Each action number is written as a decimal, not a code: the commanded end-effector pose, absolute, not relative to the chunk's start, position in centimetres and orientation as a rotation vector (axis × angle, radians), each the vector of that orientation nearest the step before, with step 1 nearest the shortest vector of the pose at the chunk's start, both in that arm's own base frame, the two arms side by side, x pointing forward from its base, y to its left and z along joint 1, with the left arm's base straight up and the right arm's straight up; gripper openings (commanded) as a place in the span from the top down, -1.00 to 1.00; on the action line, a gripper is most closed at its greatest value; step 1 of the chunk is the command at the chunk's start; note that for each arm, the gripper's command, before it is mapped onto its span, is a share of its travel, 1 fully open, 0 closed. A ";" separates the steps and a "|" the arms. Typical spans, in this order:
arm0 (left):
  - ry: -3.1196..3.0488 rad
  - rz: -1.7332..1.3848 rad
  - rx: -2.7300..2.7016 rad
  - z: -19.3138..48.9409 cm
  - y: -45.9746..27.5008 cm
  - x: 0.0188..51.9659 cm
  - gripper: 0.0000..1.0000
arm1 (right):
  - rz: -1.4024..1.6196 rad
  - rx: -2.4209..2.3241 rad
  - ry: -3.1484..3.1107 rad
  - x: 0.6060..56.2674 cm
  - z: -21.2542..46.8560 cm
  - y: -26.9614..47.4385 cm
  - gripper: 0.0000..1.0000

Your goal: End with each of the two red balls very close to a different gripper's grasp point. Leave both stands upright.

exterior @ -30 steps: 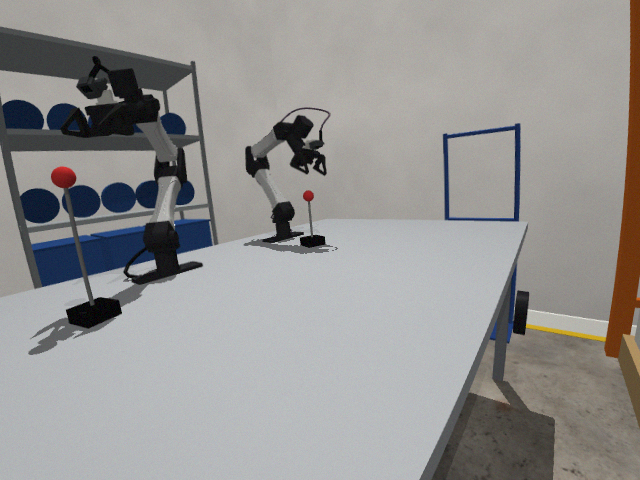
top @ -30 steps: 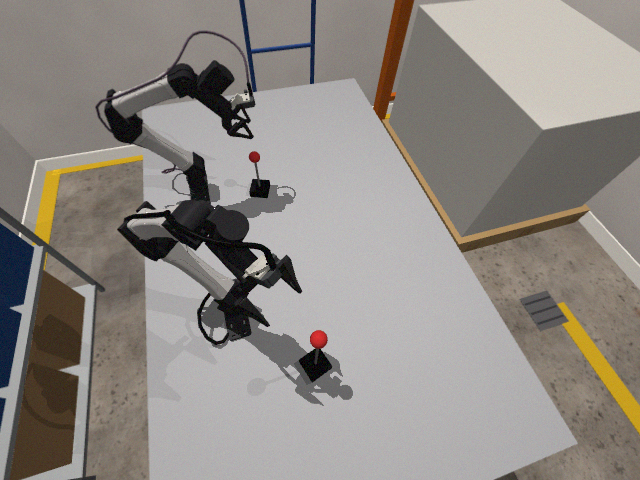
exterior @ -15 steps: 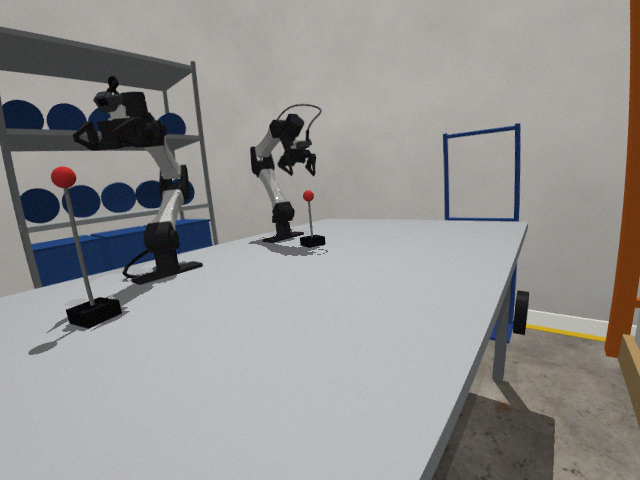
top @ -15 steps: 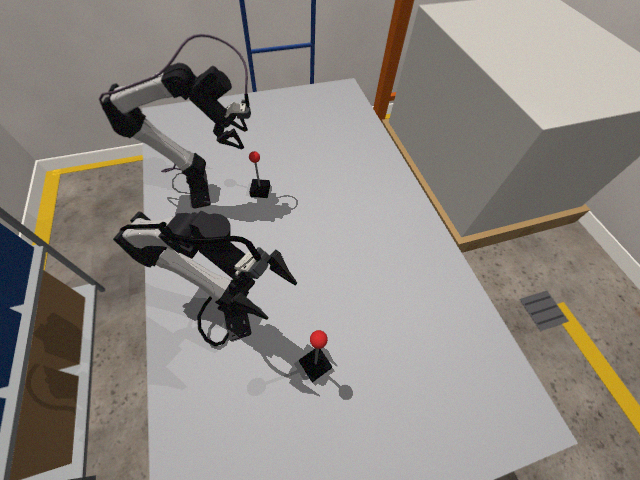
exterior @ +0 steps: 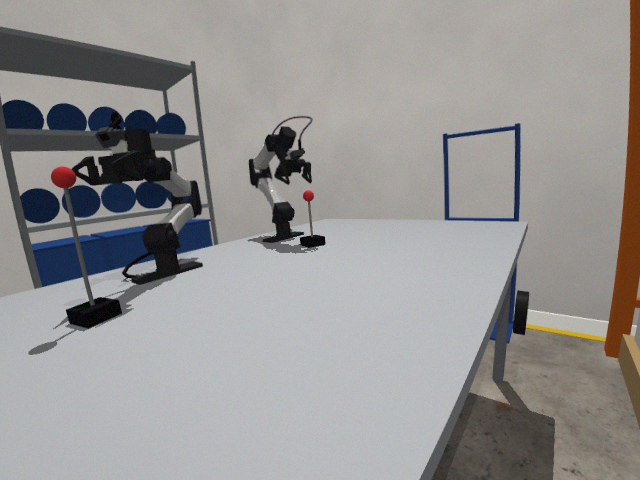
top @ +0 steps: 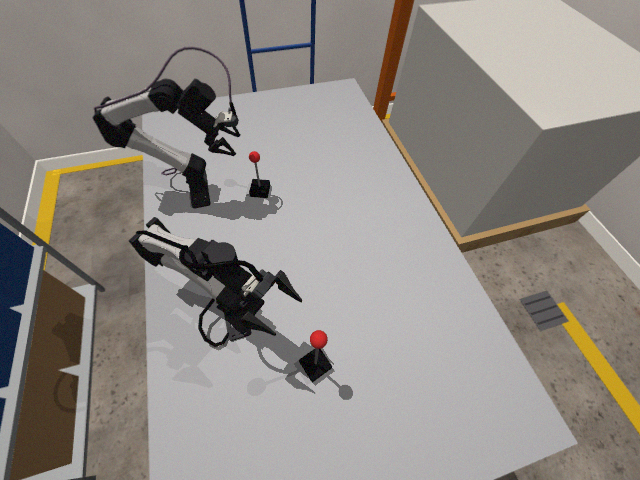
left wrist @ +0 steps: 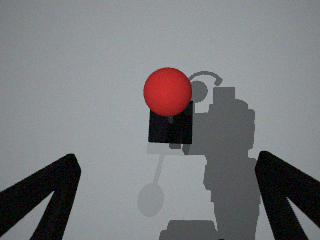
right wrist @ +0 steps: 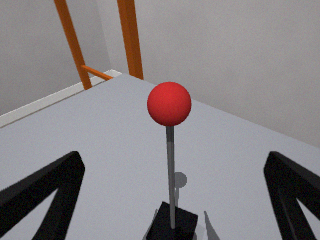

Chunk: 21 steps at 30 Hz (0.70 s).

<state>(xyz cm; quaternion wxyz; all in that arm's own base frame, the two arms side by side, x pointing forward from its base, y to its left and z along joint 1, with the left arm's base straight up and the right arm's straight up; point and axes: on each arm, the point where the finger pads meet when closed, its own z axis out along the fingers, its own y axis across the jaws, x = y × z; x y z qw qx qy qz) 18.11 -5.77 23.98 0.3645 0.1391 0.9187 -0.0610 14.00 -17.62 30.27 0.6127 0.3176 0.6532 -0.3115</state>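
End effectors (top: 237, 144) (top: 287, 317) (exterior: 297, 181) (exterior: 85, 177) (left wrist: 167, 155) (right wrist: 174, 153), two, gape wide, empty; two balls (top: 254, 156) (top: 318, 339) (exterior: 308, 195) (exterior: 63, 177) (left wrist: 167, 92) (right wrist: 169, 104) top two upright stands (top: 260, 190) (top: 314, 366) (exterior: 312, 241) (exterior: 94, 313) (left wrist: 170, 132) (right wrist: 182, 225).

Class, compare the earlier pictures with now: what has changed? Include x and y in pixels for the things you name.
The right gripper (top: 287, 316) (exterior: 76, 171) (right wrist: 169, 159) has come down to about its ball's height. The left gripper (top: 236, 144) (exterior: 298, 182) (left wrist: 164, 161) has dipped lower, above its ball. Nothing was taken hold of or let go. Both grippers stayed open; the balls (top: 318, 339) (exterior: 63, 177) (left wrist: 167, 92) (right wrist: 169, 104) and upright stands (top: 315, 365) (exterior: 94, 313) (left wrist: 167, 132) (right wrist: 184, 220) stayed put.
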 end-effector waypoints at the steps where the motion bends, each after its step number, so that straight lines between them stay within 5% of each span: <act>1: 2.313 -0.146 0.365 24.3 -5.9 18.5 -1.00 | -0.698 0.679 1.422 14.4 30.7 -17.7 -1.00; 21: 2.329 -0.151 0.368 23.2 -6.4 19.6 -1.00 | -0.702 0.689 1.424 14.8 30.1 -18.5 -1.00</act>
